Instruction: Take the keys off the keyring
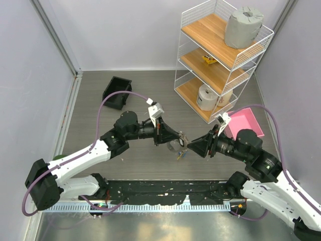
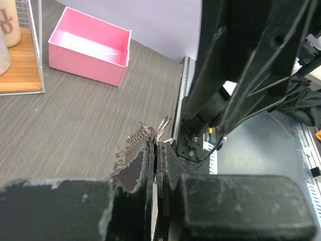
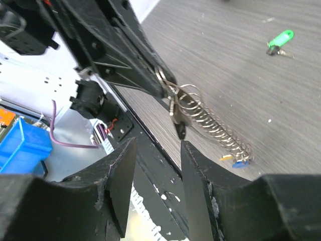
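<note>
Scuffed black fingers (image 3: 120, 175) of my right pincer (image 3: 158, 148) stand apart just below the thin silver keyring (image 3: 189, 94). My left pincer (image 2: 155, 146) clamps that wire, its coiled chain (image 3: 215, 128) trailing to tiny blue and yellow keys (image 3: 239, 162).

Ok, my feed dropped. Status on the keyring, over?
Left claw shut on keyring. Right claw open, just short of it. Keys not yet off. Nothing in between.

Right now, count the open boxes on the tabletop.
2. The black bin sits at the back left, near the wall. The pink box sits at the right, beside the white wire shelf. No others show.
</note>
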`<state>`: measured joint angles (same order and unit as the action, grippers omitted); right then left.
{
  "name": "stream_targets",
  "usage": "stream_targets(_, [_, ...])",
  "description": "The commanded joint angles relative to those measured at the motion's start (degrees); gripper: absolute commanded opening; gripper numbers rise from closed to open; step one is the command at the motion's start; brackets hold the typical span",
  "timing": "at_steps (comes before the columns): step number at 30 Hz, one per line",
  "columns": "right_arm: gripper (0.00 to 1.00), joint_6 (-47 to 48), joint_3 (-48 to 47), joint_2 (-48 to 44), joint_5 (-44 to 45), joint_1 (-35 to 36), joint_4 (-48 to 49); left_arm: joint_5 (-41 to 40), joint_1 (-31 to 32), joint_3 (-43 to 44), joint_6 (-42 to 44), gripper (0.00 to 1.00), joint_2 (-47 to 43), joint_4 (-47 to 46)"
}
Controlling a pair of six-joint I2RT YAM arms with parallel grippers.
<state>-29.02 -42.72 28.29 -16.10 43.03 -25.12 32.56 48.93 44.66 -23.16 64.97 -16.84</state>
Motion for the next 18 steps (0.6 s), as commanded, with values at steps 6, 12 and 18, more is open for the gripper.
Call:
stream_targets(6, [0.46,2.4,0.4,4.8,0.1,1.2,6.1,1.5,-0.1,1.9,-4.3,0.00,-0.5,-4.6])
stream_targets(12, [0.44,3.6,-0.7,7.9,0.5,2.4,7.0,2.0,-0.1,1.7,-4.9,0.00,0.1,-5.4])
stream_targets(18, [0.39,3.8,-0.7,9.4,1.8,3.5,8.2,3.0,-0.1,1.3,-6.2,0.00,0.3,-7.2])
